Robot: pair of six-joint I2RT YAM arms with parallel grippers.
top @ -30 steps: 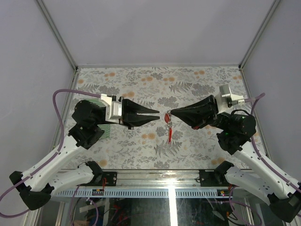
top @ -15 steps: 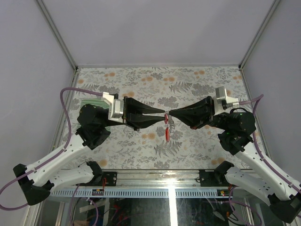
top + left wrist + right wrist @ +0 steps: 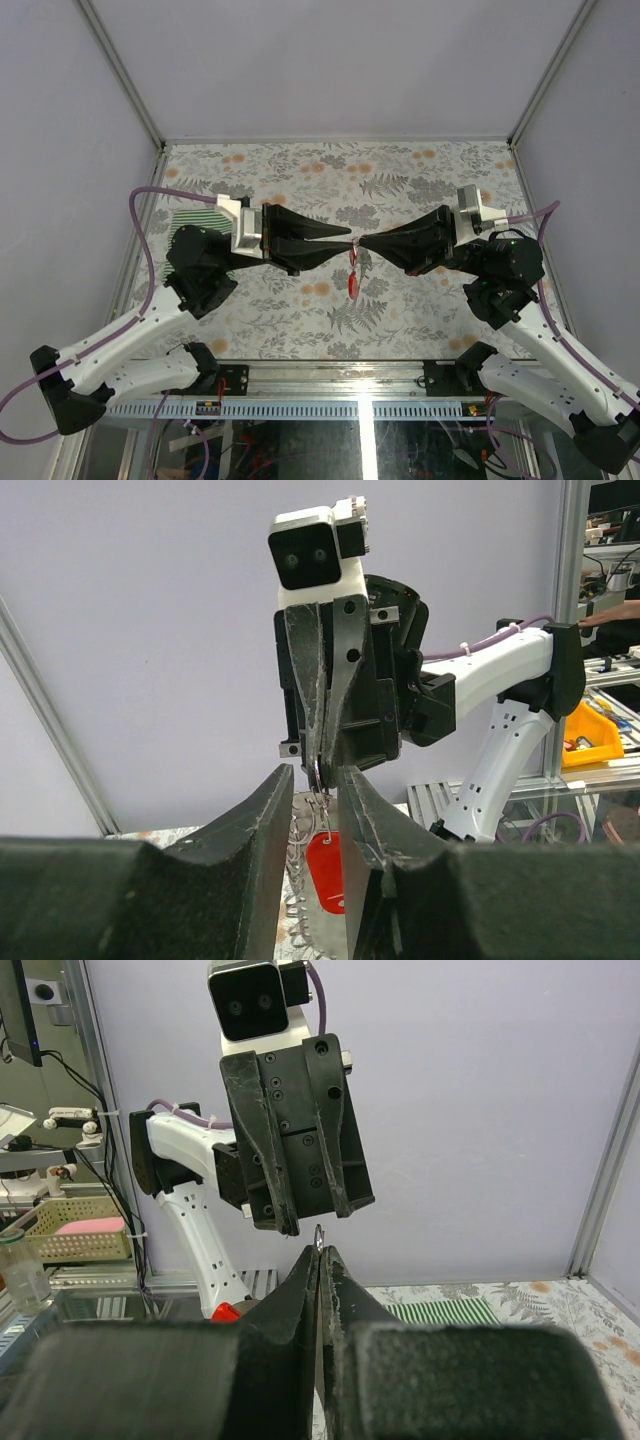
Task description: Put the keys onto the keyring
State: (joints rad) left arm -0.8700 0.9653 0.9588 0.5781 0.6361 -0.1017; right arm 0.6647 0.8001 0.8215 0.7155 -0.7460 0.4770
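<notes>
My right gripper [image 3: 361,243] [image 3: 320,1252] is shut on the keyring [image 3: 318,1232], a thin silver ring held up in mid-air above the table's middle. A red tag [image 3: 352,285] [image 3: 326,869] hangs under the ring on thin wire loops. My left gripper [image 3: 350,243] [image 3: 315,775] faces it tip to tip. Its jaws stand a little apart, and the keyring [image 3: 320,785] and the tag show in the gap between them. I cannot tell whether the fingers touch the ring. The keys do not show clearly in any view.
A green-and-white striped cloth [image 3: 190,218] [image 3: 440,1312] lies on the floral tabletop [image 3: 400,170] at the left, under my left arm. Pale walls with metal posts close in the back and both sides.
My left gripper has moved right until its tips meet the right gripper's at the ring. The red tag has swung slightly. The right gripper has stayed shut on the ring.
</notes>
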